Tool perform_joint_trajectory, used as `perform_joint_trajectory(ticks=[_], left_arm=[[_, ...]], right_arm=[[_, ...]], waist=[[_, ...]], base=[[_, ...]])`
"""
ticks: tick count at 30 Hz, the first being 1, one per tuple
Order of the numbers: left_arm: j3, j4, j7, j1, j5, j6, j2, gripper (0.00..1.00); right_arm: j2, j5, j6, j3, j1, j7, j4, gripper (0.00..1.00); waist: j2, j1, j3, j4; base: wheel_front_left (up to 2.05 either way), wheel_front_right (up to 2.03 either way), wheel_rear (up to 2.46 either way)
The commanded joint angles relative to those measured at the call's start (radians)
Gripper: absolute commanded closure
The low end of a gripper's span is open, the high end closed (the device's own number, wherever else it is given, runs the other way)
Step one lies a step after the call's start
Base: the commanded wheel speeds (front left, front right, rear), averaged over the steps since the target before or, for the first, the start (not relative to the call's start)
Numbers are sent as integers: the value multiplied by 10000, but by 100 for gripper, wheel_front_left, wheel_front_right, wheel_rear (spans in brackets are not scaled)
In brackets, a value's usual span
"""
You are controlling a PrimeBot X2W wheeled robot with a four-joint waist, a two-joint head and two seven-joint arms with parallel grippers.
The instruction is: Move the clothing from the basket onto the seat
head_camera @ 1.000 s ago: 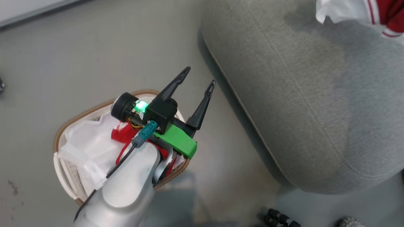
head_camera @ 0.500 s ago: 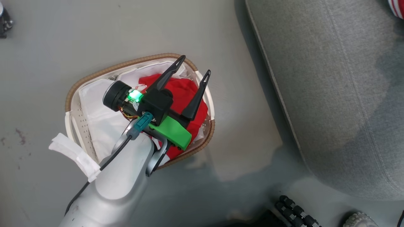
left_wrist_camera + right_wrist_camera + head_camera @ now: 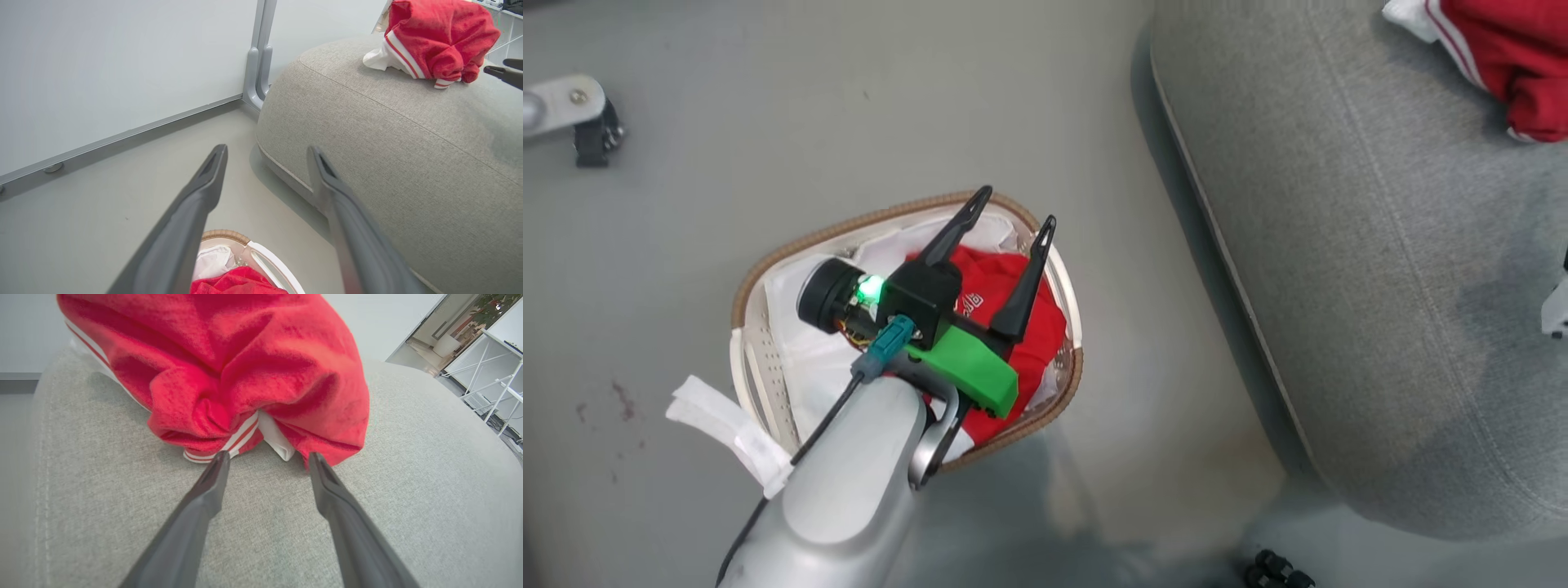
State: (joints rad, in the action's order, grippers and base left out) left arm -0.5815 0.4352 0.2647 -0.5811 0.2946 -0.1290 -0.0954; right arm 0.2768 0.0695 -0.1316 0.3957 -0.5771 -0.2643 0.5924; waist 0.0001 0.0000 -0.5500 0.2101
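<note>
Head view: left tool (image 3: 1018, 204) spread, empty, above basket (image 3: 849, 224) with red clothing (image 3: 1001, 278) inside. Right wrist view adds right tool (image 3: 269, 454), released, tips at edge of second red garment (image 3: 245, 367) bunched on grey seat (image 3: 1380, 286), far right.

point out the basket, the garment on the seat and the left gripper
basket (image 3: 866, 220), head view, brown woven rim
garment on the seat (image 3: 245, 375), right wrist view, bunched red fabric
left gripper (image 3: 1018, 204), head view, midway between fingertips

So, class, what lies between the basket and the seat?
Only a bare strip of grey floor separates the basket from the seat; nothing rests on it. The head view shows it, and the left wrist view too.
</note>
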Motion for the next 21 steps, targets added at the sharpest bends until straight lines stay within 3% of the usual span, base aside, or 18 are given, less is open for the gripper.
perform_joint_trajectory(ticks=[1,9,21], left_arm=[[83,35,-5,247,-1,-26,57,0],[762,150,-5,1064,-26,-26,279,0],[2188,525,-5,2165,-380,-26,307,0]], right_arm=[[27,-81,16,-22,275,-3,-210,0],[-133,-445,16,-551,1170,-3,-1319,0],[-568,-1353,16,-2479,1695,-3,-1768,0]], waist=[[-1,0,972,-56],[-1,0,2320,-490],[-1,0,3893,-1375]], base=[[0,0,0],[0,0,0],[0,0,0]])
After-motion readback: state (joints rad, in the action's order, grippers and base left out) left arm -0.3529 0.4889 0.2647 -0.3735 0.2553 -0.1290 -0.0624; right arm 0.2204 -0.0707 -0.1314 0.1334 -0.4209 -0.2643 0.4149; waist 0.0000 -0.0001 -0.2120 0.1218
